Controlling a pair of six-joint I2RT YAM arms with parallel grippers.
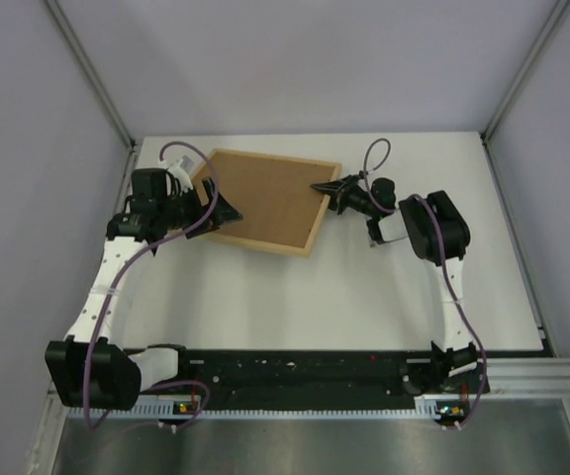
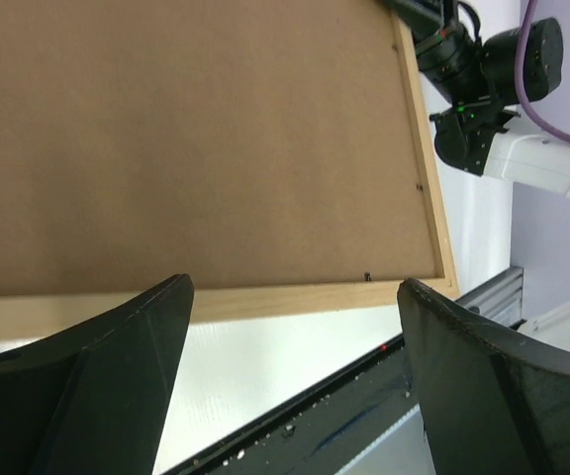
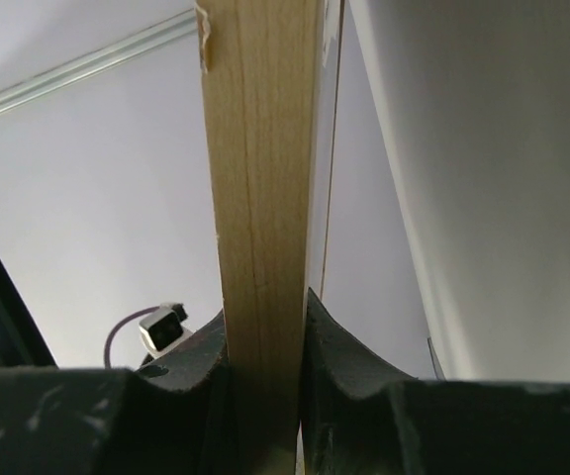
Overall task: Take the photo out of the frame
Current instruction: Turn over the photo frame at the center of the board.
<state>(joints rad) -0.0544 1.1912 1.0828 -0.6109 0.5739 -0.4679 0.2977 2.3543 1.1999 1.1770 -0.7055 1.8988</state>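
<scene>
Matte brown fibreboard upward, the light-wood rectangular frame (image 1: 265, 201) is held upper centre above the white surface (image 1: 295, 297).
The right end effector (image 1: 327, 188) is clamped on its right rail; the left end effector (image 1: 228, 210) is spread apart over its left corner.

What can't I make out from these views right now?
- The photo: all views; the frame is back up, and its brown backing board covers it.
- Backing fasteners: too small in the top view, mere specks in the left wrist view.
- Frame's left edge: top view, behind the left jaws.
</scene>
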